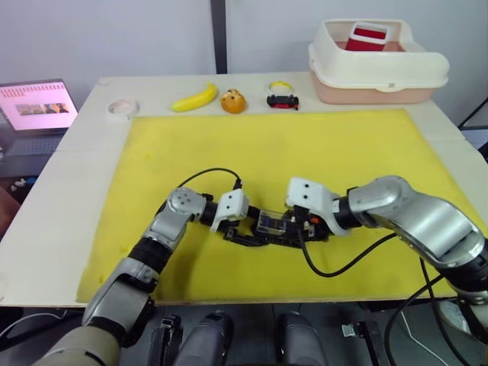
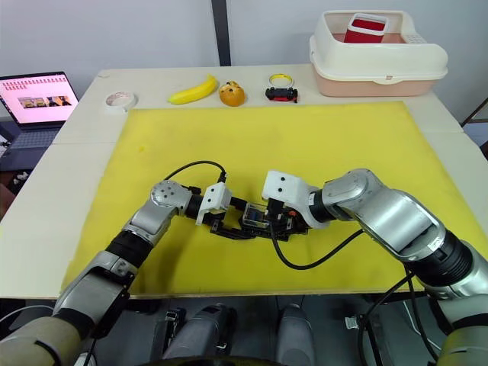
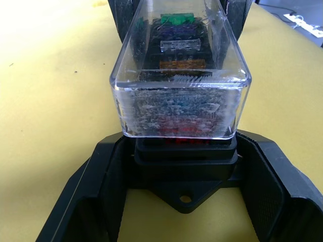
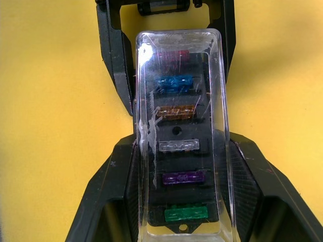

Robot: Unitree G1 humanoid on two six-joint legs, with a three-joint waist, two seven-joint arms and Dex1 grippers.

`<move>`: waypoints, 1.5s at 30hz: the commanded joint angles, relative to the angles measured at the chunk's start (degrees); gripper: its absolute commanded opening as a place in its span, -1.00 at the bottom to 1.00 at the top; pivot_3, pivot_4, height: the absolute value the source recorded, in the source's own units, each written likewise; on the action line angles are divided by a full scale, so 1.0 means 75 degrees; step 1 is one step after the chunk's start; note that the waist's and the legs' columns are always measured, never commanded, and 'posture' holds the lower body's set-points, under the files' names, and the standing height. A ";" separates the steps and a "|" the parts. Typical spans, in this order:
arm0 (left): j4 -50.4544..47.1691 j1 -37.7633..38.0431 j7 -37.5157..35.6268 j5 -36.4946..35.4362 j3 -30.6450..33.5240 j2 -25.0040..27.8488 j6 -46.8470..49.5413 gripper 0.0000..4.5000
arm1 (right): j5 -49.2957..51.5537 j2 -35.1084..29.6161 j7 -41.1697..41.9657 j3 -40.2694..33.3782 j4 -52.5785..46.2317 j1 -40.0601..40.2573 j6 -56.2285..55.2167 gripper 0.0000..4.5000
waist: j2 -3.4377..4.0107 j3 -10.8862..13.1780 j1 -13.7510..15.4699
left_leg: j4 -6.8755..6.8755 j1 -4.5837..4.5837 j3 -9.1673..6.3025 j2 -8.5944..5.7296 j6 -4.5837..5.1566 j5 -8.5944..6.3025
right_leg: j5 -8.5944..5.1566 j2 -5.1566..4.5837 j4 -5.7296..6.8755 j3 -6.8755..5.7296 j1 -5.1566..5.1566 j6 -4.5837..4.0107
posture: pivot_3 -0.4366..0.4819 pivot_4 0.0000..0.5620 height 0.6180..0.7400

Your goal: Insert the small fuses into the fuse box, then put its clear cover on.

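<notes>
Left gripper's fingers (image 4: pixel 116 181) closed on fuse box (image 3: pixel 184 154), right gripper's on clear cover (image 4: pixel 179 131).

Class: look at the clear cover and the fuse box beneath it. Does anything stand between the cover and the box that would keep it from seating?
Nothing visible does. The clear cover already sits over the fuse box, with the fuses inside their slots beneath it. Both pincers flank the box ends on the yellow mat.

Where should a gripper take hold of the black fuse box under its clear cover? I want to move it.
Probably by the black fuse box's two long sides, low, below the clear rectangular plastic cover, coming in from one short end. It lies flat on the yellow mat; gripping the smooth cover could lift it off.
</notes>
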 commanded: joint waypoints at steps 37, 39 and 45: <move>-0.0085 0.0159 0.0166 0.0248 -0.0048 0.0017 0.0013 0.13 | -0.0664 -0.0016 0.0508 0.0610 0.0097 -0.0280 0.0207 -0.24 | -0.0001 -0.0003 0.0005 | 0.0001 0.0001 0.0000 -0.0001 -0.0001 0.0001 | 0.0000 -0.0001 0.0000 0.0000 0.0002 0.0000 | -0.05 -0.47 1.00; -0.0081 0.0164 0.0178 0.0249 -0.0050 0.0006 0.0007 0.13 | -0.0617 0.0000 0.0509 0.0579 0.0131 -0.0316 0.0367 -0.24 | -0.0001 -0.0003 0.0008 | 0.0001 0.0001 0.0000 -0.0001 -0.0002 0.0001 | 0.0000 -0.0001 0.0000 0.0000 0.0002 0.0000 | -0.05 -0.47 1.00; -0.0089 0.0183 0.0198 0.0259 -0.0062 -0.0026 0.0005 0.13 | -0.0561 0.0042 0.0555 0.0558 0.0188 -0.0448 0.0527 -0.24 | -0.0001 -0.0003 0.0016 | 0.0002 0.0001 -0.0001 -0.0003 -0.0002 0.0001 | 0.0000 -0.0002 -0.0001 0.0000 0.0004 0.0000 | -0.05 -0.47 1.00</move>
